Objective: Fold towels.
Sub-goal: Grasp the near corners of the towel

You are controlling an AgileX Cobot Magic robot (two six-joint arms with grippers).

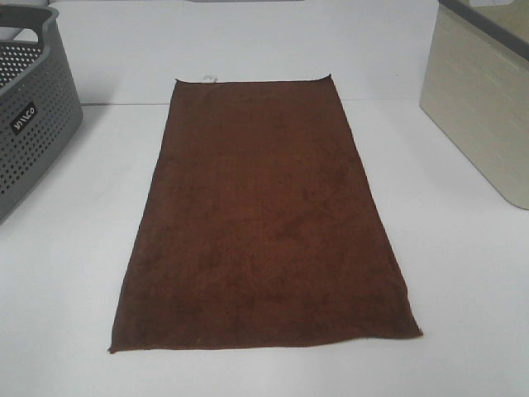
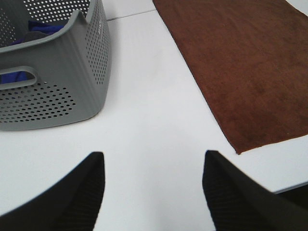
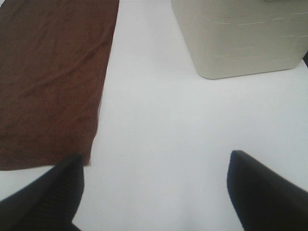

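- White tabletop [image 1: 70, 281] fills every view, bare and flat under both arms; neither arm shows in the high camera, so both seem held back at the near edge, off the cloth.
- Left gripper [image 2: 153, 161]: jaws partly open, nothing between them, hovering over bare table. Its fingers touch nothing that I can see.
- Right gripper [image 3: 155, 159]: spread wide and likewise empty, over bare table. One finger [image 3: 57, 187] sits close to the towel's near corner in the wrist view, though contact cannot be confirmed.
- Both jaws stand open, probably so each can drop onto a near corner and pinch it.
- Towel [image 1: 264, 223]: dark reddish-brown, laid out flat and unfolded in the middle of the table, long axis running away from the robot. Each near corner lies just inside its own gripper, a layout that suits a two-handed fold.
- A small white tag [image 1: 208, 80] peeks out at the far short edge.
- A few soft creases show in the right wrist view; otherwise the cloth lies smooth, so no fold has been made yet.
- Grey perforated basket [image 1: 33, 124] stands at the left, apart from the towel, with something blue [image 2: 43, 26] inside.
- Beige bin [image 1: 479, 107] stands at the right, also apart, leaving the middle to work in.
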